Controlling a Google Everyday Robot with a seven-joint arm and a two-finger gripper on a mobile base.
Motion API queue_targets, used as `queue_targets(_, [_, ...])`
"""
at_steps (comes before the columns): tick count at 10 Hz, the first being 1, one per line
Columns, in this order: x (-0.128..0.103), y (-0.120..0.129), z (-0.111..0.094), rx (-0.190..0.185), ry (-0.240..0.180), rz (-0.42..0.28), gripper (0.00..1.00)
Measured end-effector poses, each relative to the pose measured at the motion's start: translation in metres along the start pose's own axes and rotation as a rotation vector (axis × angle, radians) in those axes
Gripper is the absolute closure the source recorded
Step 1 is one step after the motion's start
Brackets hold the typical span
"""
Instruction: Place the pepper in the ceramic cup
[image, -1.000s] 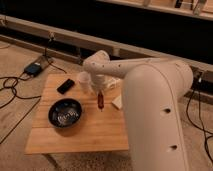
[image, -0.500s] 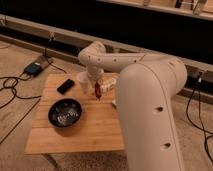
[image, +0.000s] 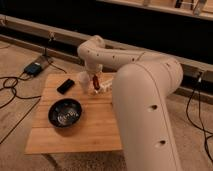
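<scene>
My gripper (image: 93, 79) hangs over the back of the wooden table (image: 75, 140), at the end of the big white arm. It is shut on the pepper (image: 95, 84), a small dark red chili that points downward from the jaws. The ceramic cup (image: 82, 80), small and whitish, stands just left of the pepper, with a gap between them. The pepper is above the table and beside the cup's rim, not inside it. The arm hides part of the cup.
A wide dark bowl (image: 65, 113) sits at the table's front left. A flat black object (image: 65, 86) lies left of the cup. A pale block (image: 105, 88) lies right of the gripper. Cables and a power box (image: 34, 68) are on the floor at left.
The gripper has carried the pepper left and toward the back of the table, from near the pale block to beside the cup.
</scene>
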Motion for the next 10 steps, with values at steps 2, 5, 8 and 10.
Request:
queue_targets(2, [-0.014, 0.005, -0.003, 0.001, -0.022, -0.035, 1.0])
queue_targets(5, [-0.042, 0.022, -0.011, 0.001, -0.066, -0.101, 1.0])
queue_targets(8, [-0.067, 0.034, -0.014, -0.011, -0.117, -0.163, 1.0])
queue_targets(10, [-0.08, 0.036, -0.013, -0.027, -0.15, -0.196, 1.0])
